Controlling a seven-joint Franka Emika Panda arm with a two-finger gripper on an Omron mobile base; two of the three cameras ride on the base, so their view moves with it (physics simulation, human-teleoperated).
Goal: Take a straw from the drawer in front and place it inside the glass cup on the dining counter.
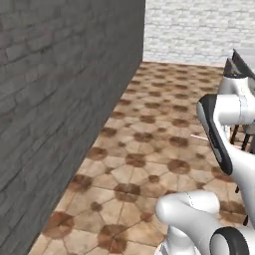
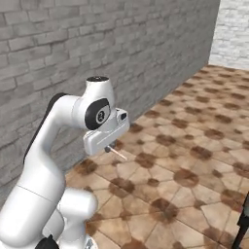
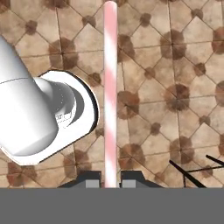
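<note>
My gripper is shut on the straw, a thin pinkish-white stick that runs from between the two dark fingertips straight up the hand view, above the tiled floor. In the right base view the gripper hangs under the white hand at mid-height, and a short end of the straw pokes out to the lower right. A pale tip of the straw shows beside the forearm in the left base view. The drawer, the glass cup and the dining counter are out of view.
A grey brick wall runs along the left, and a white brick wall closes the far end. Brown tiled floor stretches ahead. Thin dark furniture legs stand at the right.
</note>
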